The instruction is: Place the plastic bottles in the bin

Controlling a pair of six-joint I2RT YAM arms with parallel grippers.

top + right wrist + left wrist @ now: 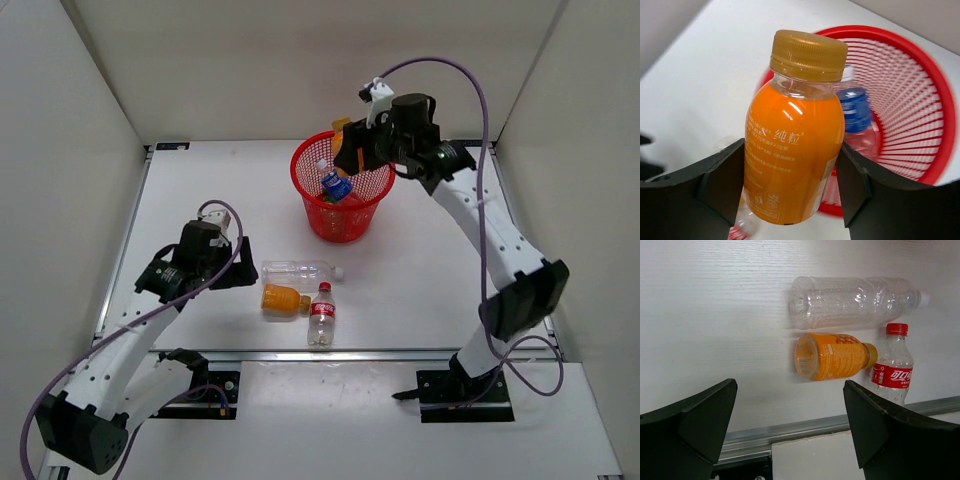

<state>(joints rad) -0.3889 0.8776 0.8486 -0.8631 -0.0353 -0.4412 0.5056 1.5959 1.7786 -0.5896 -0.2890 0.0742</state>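
The white tabletop (430, 290) fills the middle of the top view. The red bin (345, 228) stands upright at upper centre.

The right pincer (352, 150) hangs over the bin's upper right rim, clenched on an orange bottle (790, 145). One finger sits on each side of the bottle's belly. In the wrist view the cap points up, and the bin's mouth lies behind it at the right of the frame. The left pincer (243, 272), left of centre, is released with its jaws wide. It hovers well above the table and faces three bottles but touches none.

A blue bottle (337, 186) already lies inside the bin. At lower centre, the clear bottle (855, 300), the longest, lies on its side. The second orange bottle (830, 356) lies just under it in the frame. The cola bottle (892, 372) lies at that one's cap end, nearest the tabletop's lower edge.

The orange bottles look empty and are probably light for their size, stiff, and smooth at the label. A hold across the belly, as the right pincer has now, should suit them. The clear bottle looks empty, so it is likely light and thin-walled, apt to roll or dent. It is best taken across its middle with a gentle squeeze. The cola bottle would take the same hold at its label band.
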